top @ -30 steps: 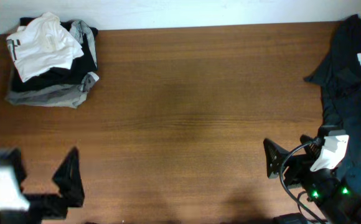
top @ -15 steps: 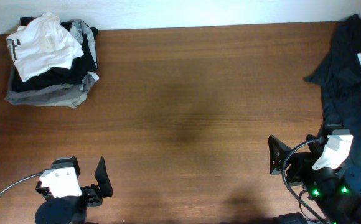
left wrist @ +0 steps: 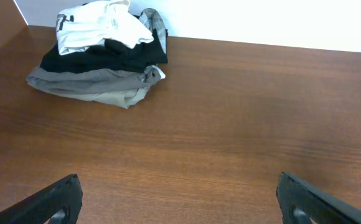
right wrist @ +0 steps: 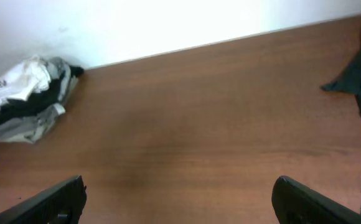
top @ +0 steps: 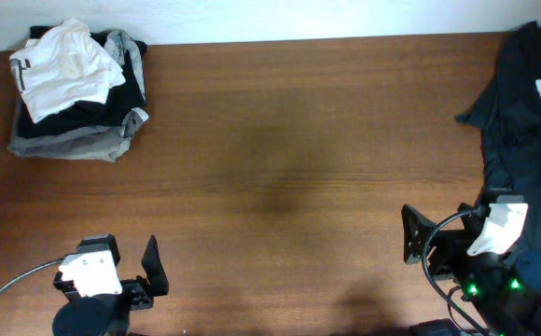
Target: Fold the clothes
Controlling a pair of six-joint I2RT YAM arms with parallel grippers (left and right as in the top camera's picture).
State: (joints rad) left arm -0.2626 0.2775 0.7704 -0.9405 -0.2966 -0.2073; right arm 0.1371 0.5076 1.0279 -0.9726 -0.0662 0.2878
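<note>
Holding: nothing at all, as you could see in both wrist views.
Left gripper (left wrist: 177, 180): fingers spread wide with only bare table (top: 280, 140) between them; it sat at 7 o'clock in the overhead view.
Right gripper (right wrist: 179, 182): likewise wide apart and empty, at 5 o'clock.
Pile (top: 75, 140): black and grey garments stacked at 10 o'clock.
White T-shirt (top: 65, 61): crumpled on top of that stack, well apart from both your arms, with a small dark mark at its left edge.
Dark garment (top: 527, 103): spread along the 3 o'clock edge, its white lettering partly cut off.
</note>
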